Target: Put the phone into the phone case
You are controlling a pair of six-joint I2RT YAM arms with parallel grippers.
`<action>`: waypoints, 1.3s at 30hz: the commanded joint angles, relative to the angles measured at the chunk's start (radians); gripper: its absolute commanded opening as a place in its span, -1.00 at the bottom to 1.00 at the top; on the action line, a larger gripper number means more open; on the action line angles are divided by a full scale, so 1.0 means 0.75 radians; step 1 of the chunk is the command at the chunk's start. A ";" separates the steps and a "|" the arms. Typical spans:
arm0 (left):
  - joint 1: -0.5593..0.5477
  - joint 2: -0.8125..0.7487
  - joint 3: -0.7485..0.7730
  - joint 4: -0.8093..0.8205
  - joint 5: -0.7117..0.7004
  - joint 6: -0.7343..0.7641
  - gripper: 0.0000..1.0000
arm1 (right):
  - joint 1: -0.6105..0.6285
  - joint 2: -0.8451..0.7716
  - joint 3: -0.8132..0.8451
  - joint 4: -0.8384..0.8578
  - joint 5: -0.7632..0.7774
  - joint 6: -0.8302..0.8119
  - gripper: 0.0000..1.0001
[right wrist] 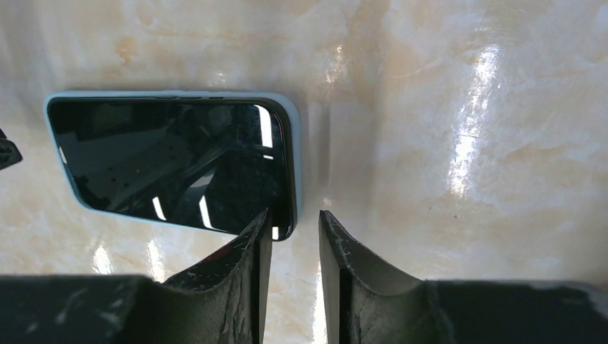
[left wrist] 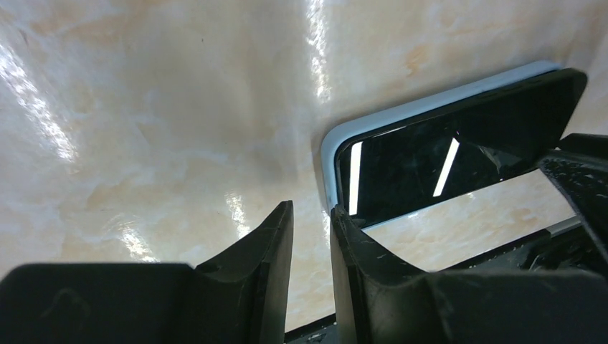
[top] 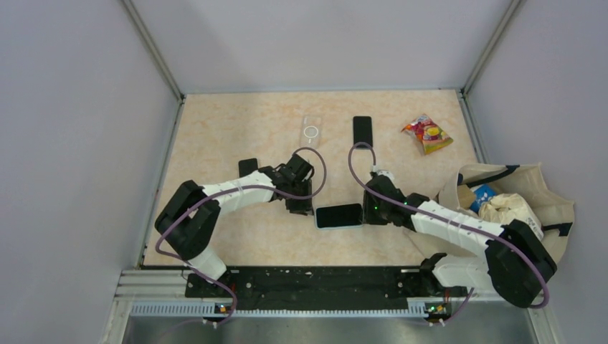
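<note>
Taking the phone (top: 339, 216) as the centre of the dial in the top view, it lies near the arms' side of the table (top: 236, 122), screen up, only partly inside a pale blue case (right wrist: 295, 143), its right end still sitting up out of the rim. It is not fully seated.

The left gripper (left wrist: 311, 208) sits at 9 o'clock, low over the table. Its jaws are a narrow gap apart with nothing between them, and one finger is just beside the phone's short end. The right gripper (right wrist: 295, 213) sits at 3 o'clock, also slightly parted and empty, with one finger by a corner of the phone.

A cloth bag (top: 530, 193) slumps farther out at 3 o'clock. A small black item (top: 248, 166) is at 10 o'clock. Farthest away are a clear case (top: 310, 131) at 11, a second phone (top: 363, 130) at 12 to 1 and a snack packet (top: 427, 134) at 2.
</note>
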 commanded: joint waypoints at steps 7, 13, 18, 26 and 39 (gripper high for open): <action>-0.016 -0.024 -0.094 0.203 0.104 -0.068 -0.39 | 0.040 0.076 0.090 -0.002 0.061 0.022 -0.59; -0.034 0.021 -0.087 0.223 0.114 -0.081 -0.43 | 0.060 0.111 0.099 0.007 0.054 0.030 -0.74; -0.047 0.045 -0.103 0.262 0.124 -0.099 -0.45 | 0.100 0.156 0.107 0.026 0.053 0.051 -0.86; -0.064 0.072 -0.112 0.289 0.119 -0.118 -0.46 | 0.167 0.211 0.077 0.064 0.041 0.113 -0.97; -0.075 0.081 -0.087 0.283 0.108 -0.127 -0.47 | 0.323 0.304 -0.045 0.136 0.060 0.295 -1.00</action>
